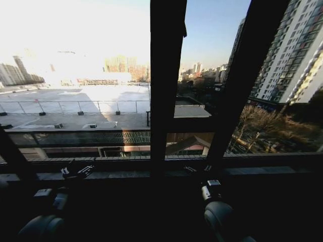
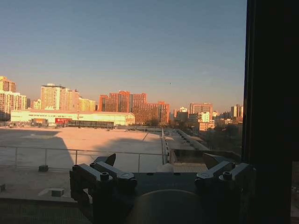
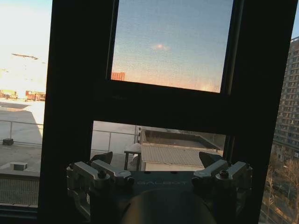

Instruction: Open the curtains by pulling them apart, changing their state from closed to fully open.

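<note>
1. The left gripper point(image 2: 160, 161) is held low before the glass, its two fingers spread wide with nothing between them.
2. The right gripper point(image 3: 160, 158) sits level with it, off to its right, also spread wide and empty.
3. Straight ahead of the right gripper stand the dark window frame bars point(image 1: 166, 75); the sill point(image 1: 262, 171) runs just beyond both.
4. I cannot make out the curtains anywhere near either gripper; bare glass shows rooftops point(image 1: 75, 96) and towers point(image 1: 295, 50).
</note>
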Motion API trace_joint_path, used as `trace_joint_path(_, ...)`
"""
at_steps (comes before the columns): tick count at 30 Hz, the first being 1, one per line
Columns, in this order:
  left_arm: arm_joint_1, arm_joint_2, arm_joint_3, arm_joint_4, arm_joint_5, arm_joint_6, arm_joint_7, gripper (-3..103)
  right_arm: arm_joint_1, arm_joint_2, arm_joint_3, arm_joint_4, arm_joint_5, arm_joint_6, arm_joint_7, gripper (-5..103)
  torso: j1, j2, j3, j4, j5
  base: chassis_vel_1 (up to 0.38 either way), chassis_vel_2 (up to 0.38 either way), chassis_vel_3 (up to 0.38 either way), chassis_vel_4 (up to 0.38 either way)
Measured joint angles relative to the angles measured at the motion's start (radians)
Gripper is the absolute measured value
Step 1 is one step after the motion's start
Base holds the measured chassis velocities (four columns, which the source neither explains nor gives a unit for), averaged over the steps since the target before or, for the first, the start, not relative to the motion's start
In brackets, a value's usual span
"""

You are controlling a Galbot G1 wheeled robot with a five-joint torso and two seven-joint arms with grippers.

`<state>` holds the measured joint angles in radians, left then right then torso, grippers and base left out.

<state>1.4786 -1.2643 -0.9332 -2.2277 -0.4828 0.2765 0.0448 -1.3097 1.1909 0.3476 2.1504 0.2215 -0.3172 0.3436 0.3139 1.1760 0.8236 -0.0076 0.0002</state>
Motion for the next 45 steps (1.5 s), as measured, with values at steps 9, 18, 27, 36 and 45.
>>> trace_joint_path(9, -0.004, 0.008, -0.005, -0.001, -0.005, -0.003, 0.0, 100, 0.0, -0.001, 0.002, -0.005, -0.003, -0.002, 0.005, 100, 0.0, 0.0, 0.0, -0.0003, 0.0006, -0.166, -0.441, 0.165, 0.44)
trace_joint_path(18, -0.017, 0.016, 0.012, 0.019, -0.006, -0.005, -0.001, 100, 0.0, 0.012, 0.013, -0.017, -0.003, -0.003, 0.006, 100, 0.0, 0.0, 0.0, 0.0002, -0.001, -0.074, -0.375, 0.077, 0.376)
trace_joint_path(27, -0.028, 0.015, 0.025, 0.026, -0.004, -0.003, -0.001, 100, 0.004, 0.01, 0.018, -0.02, -0.003, -0.002, 0.009, 100, 0.0, 0.0, 0.0, 0.0002, -0.0006, -0.097, -0.405, 0.081, 0.399)
trace_joint_path(36, -0.027, 0.008, 0.024, 0.032, -0.004, -0.006, -0.001, 100, 0.004, 0.007, 0.018, -0.021, -0.002, -0.001, 0.01, 100, 0.0, 0.0, 0.0, -0.0002, 0.0001, -0.043, -0.382, 0.053, 0.387)
trace_joint_path(45, -0.028, 0.009, 0.025, 0.031, -0.004, -0.007, -0.001, 100, 0.002, 0.008, 0.02, -0.019, -0.002, 0.001, 0.013, 100, 0.0, 0.0, 0.0, 0.0, -0.0004, -0.003, -0.357, 0.009, 0.366)
